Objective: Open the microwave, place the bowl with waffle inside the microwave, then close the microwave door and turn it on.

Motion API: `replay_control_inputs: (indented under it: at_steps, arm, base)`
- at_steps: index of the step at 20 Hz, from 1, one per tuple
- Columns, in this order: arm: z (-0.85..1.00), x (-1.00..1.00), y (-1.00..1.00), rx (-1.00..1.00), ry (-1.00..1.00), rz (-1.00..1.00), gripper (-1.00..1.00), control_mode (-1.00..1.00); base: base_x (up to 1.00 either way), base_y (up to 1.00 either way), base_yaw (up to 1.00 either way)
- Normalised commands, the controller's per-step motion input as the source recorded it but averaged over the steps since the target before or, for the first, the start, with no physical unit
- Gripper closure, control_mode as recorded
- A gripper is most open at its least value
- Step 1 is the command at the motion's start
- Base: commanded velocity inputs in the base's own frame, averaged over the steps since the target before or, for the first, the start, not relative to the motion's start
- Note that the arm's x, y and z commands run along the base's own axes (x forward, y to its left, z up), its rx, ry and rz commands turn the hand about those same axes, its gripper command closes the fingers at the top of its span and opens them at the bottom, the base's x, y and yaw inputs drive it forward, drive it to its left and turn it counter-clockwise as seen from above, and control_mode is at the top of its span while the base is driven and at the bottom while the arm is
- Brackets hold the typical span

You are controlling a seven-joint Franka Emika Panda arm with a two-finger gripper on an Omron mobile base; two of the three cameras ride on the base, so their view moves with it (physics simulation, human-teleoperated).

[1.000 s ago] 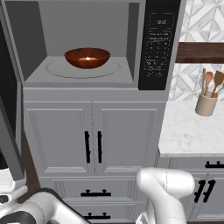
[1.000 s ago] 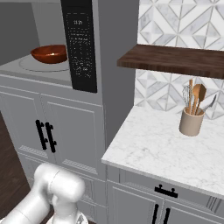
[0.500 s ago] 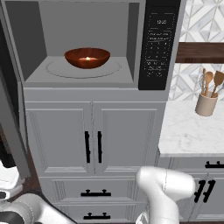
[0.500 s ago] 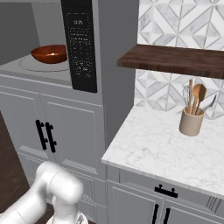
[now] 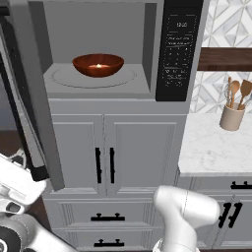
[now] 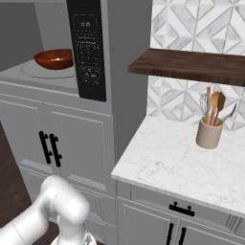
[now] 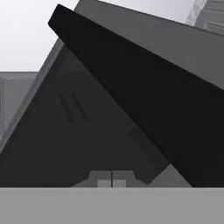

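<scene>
Black handle strip and dark glass of the microwave door (image 7: 144, 100) are seen right in front of the gripper (image 7: 112, 178), whose fingertips are pressed together with nothing between them; the door (image 5: 34, 98) stands open at the left edge of the microwave (image 5: 98, 88), its lower corner just beside the white hand; a push with clenched jaws is judged to be the step in hand, and a slip off the smooth glass could be expected if contact is made near the door's edge rather than on its face; the door could also be swung too hard and bounce back unlatched, leaving the keypad panel (image 5: 178, 49) useless. Farther in, the bowl with waffle (image 5: 98, 64) is found upright on the round glass turntable, near the middle of the cavity floor and well clear of the front edge, so the closing door should not catch it; it is glossy reddish-brown, shallow, with a small pale waffle at its bottom.
</scene>
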Motion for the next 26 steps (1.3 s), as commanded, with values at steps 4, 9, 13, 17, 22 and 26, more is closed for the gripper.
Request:
replay_control_inputs:
  at_steps: [4,9,13,17,22,26]
  arm:
    - [0.62,0.0,-1.0,0.45,0.06,0.06,1.0,-1.0]
    - [0.52,0.01,-1.0,0.45,0.08,0.11,1.0,-1.0]
    - [0.49,0.13,-1.0,0.45,0.08,0.12,1.0,-1.0]
    - [0.36,0.5,-1.0,0.45,0.07,0.12,1.0,-1.0]
    - [0.24,0.81,-1.0,0.44,0.04,0.12,1.0,-1.0]
    - [0.14,0.94,-1.0,0.39,0.07,0.1,1.0,-1.0]
  base:
    - [0.0,0.0,0.0]
    - [0.0,0.0,0.0]
    - [0.0,0.0,0.0]
    - [0.0,0.0,0.0]
    - [0.0,0.0,0.0]
    - [0.0,0.0,0.0]
